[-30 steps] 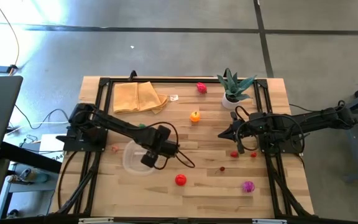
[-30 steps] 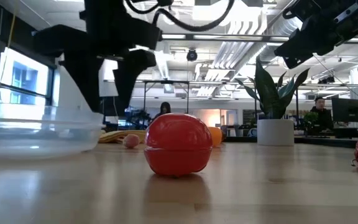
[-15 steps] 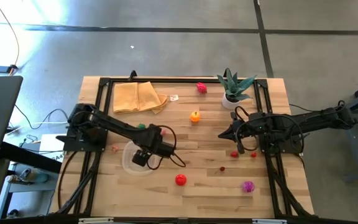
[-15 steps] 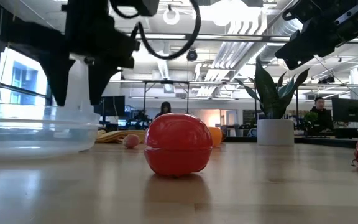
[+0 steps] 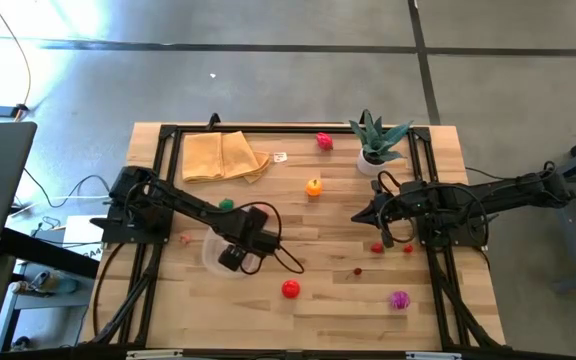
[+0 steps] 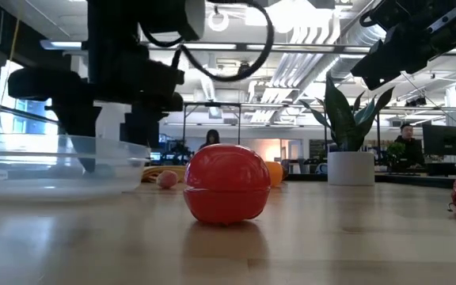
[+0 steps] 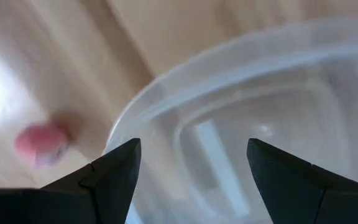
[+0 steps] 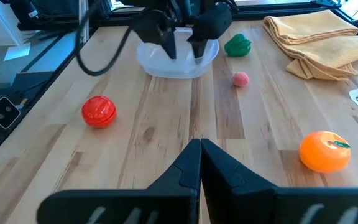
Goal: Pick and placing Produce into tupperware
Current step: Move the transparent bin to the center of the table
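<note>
Left pincer [image 8: 182, 42] fingers apart straddling tupperware [image 8: 173, 61] rim, right pincer [image 8: 199, 155] closed, well apart

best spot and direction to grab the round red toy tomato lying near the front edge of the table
Probably grip the round red toy tomato across its widest middle, where a seam rings it, coming straight down from above. It sits alone on bare wood with open space all round, so fingers can drop on either side. The open left gripper, hovering over the clear plastic container, is nearest.
</note>
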Controlling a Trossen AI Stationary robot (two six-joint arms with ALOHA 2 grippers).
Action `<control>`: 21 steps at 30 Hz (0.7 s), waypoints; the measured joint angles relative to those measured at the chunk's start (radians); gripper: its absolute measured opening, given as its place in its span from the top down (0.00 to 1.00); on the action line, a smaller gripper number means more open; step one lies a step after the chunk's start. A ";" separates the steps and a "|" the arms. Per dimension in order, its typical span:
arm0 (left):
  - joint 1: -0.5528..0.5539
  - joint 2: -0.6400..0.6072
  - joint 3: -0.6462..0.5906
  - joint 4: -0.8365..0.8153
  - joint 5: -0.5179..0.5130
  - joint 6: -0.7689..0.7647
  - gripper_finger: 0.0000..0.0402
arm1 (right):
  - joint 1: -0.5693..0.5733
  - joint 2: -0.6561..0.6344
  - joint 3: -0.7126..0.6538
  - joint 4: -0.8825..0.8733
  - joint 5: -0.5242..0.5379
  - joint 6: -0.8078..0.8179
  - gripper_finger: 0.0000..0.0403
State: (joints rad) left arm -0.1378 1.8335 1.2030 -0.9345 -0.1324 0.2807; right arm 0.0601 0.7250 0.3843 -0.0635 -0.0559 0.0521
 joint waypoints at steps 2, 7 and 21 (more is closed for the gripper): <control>0.000 0.000 0.000 0.038 0.033 0.004 0.29 | 0.000 0.000 0.000 0.000 0.000 0.000 1.00; -0.001 0.000 0.000 0.147 0.072 0.008 0.29 | 0.000 0.000 0.000 0.000 0.000 0.000 1.00; 0.030 0.000 0.000 0.361 0.082 0.065 0.29 | 0.000 0.000 0.000 0.000 0.001 0.011 1.00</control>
State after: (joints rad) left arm -0.1074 1.8332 1.2030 -0.5733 -0.0500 0.3460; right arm 0.0599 0.7254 0.3843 -0.0631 -0.0550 0.0633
